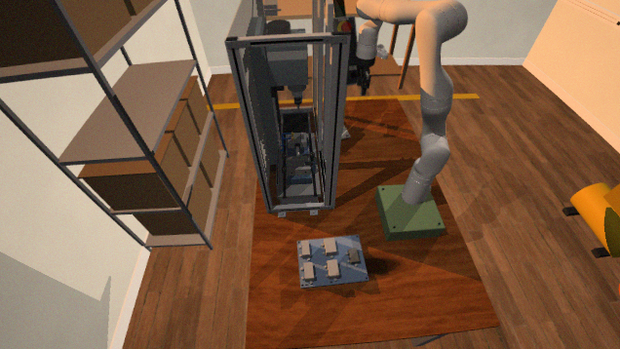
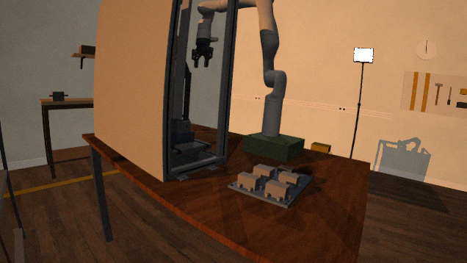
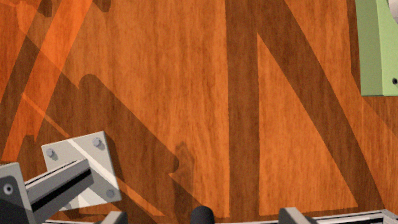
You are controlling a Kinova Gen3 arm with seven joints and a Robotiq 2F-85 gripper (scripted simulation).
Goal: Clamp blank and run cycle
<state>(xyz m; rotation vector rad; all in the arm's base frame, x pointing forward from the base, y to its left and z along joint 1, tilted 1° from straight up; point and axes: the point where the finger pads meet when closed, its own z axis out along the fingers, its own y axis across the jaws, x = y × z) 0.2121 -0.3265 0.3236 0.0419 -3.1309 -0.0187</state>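
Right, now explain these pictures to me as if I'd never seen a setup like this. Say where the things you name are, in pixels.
One jointed robot arm point(image 1: 435, 97) point(image 2: 269, 48) stands on a green base block point(image 1: 414, 224) point(image 2: 273, 147) on a wooden table point(image 1: 370, 312) point(image 2: 205, 206). Its gripper point(image 1: 364, 90) point(image 2: 201, 65) has two fingers, standing apart with nothing between them.

The top picture looks down from above. The exterior one looks from the side, across a table corner. The wrist one comes from the arm's own camera, looking down at the tabletop.

The tall framed enclosure point(image 1: 336, 122) point(image 2: 224, 110) is the machine's guard. In front of it lies a blue plate point(image 1: 341, 276) point(image 2: 304, 184) bearing four light metal blocks and a darker one point(image 1: 354, 255) point(image 2: 286, 168), likely the setting master.
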